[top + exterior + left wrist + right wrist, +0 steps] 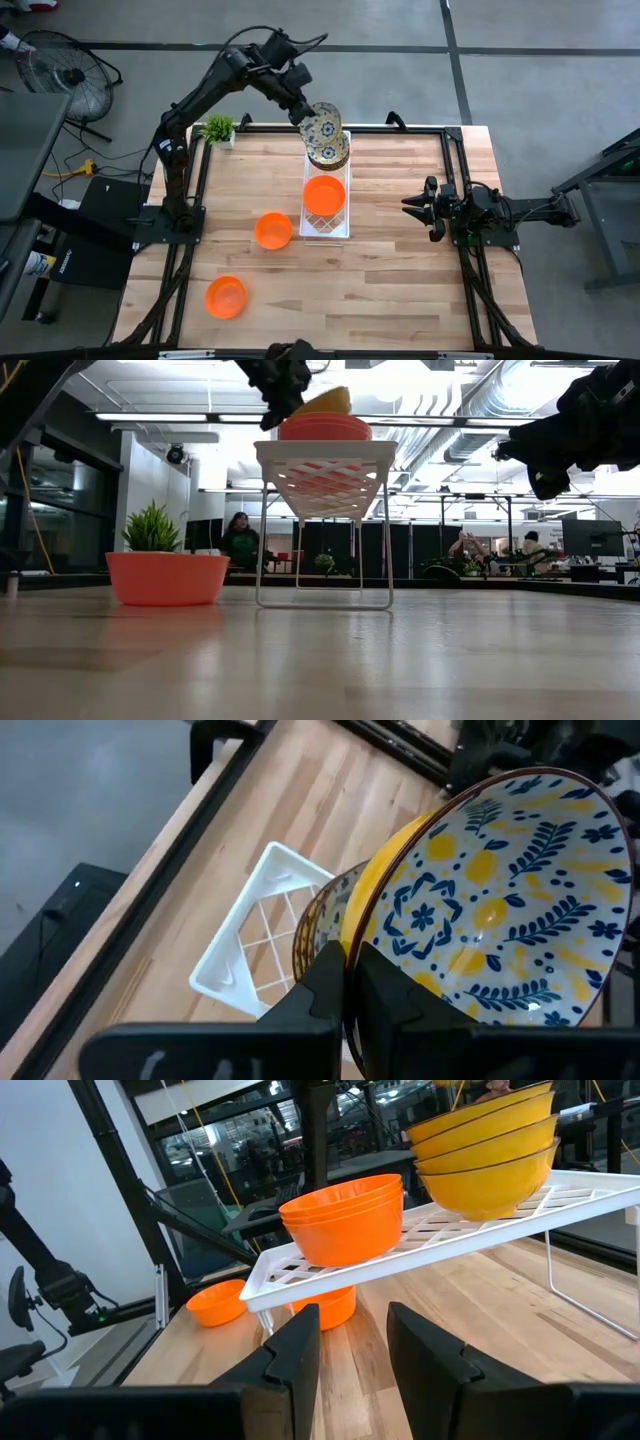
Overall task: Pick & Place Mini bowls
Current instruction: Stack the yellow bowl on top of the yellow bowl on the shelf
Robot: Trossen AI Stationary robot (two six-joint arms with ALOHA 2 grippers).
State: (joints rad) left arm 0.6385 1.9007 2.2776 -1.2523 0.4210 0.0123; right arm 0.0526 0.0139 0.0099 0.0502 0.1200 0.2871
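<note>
Worktop (400,290): pale wooden slats, framed by dark rails, carrying every item below.

Left arm: dark, reaching from the worktop's left edge to the far end of the rack. Left hand (308,118): clenched on the rim of one patterned bowl, which it holds tilted above the patterned stack.

Right arm: at the right edge of the worktop, well apart from the rack. Right hand (410,206): fingers (295,1352) parted, grasping nothing, pointing toward the rack.

Rack (326,228): white wire shelf on thin legs, standing mid-worktop; in the right wrist view its top slopes.

Patterned bowl, held (500,900): cream inside with blue leaves and yellow dots, yellow outside, dark rim. Pinched at its edge in the left hand, just over the stack.

Patterned bowls, stacked (328,150): nested on the far end of the rack; the right wrist view shows at least three yellow outsides (485,1150).

Orange bowls on rack (324,194): plain bright orange, nested on the near part of the rack, beside the patterned stack; the count in the nest cannot be told.

Orange bowl, near rack (273,230): on the worktop just left of the rack.

Orange bowl, front left (226,297): on the worktop, well apart from the rack, toward the near left corner.

Potted plant (219,128): small, green, at the far left corner of the worktop.
</note>
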